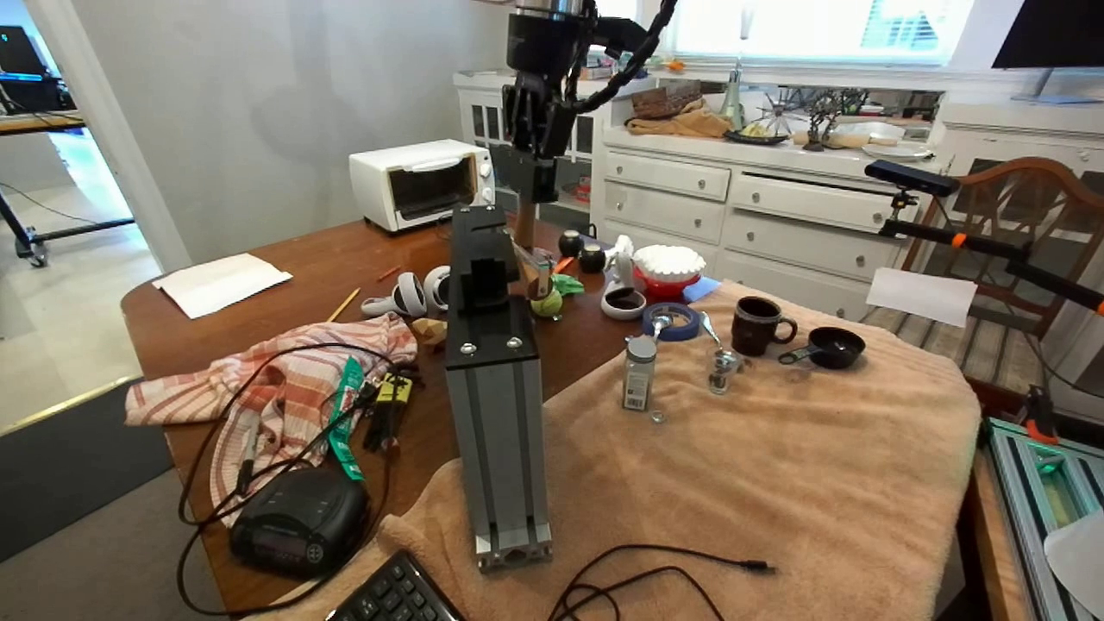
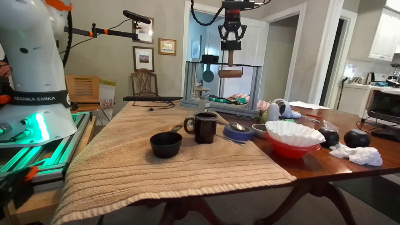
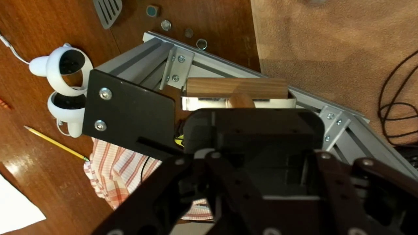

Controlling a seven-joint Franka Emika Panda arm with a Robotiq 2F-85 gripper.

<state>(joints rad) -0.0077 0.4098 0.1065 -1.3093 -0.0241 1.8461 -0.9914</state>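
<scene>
Item inspected: a wooden hand roller, made up of a rounded handle, a shiny metal bracket and a thick cylinder. Location: in the air directly below the gripper, handle near upright, cylinder crosswise at the bottom. A grey metal frame stands close by; in an exterior view the cylinder shows lower than the frame's black top plate, though whether the roller touches the frame cannot be told. State of the gripper: clamped on the handle, the hold itself mostly hidden in the wrist view by the gripper's own body.

Handling, as judged: wood and metal, hence stiff, fairly light and hardly fragile; a knock would more likely turn it than break it. The handle looks smooth — liable to twist or slide under a slack squeeze. Most of the weight appears to sit low, in the cylinder, so tilting would strain the hold. The cylinder probably spins in its bracket (not verified here), which makes it a poor place to take hold; the bracket looks thin and may be slick. Recommended hold: the handle, squarely across its thickness and clear of the bracket — the present arrangement appears acceptable on that count
</scene>
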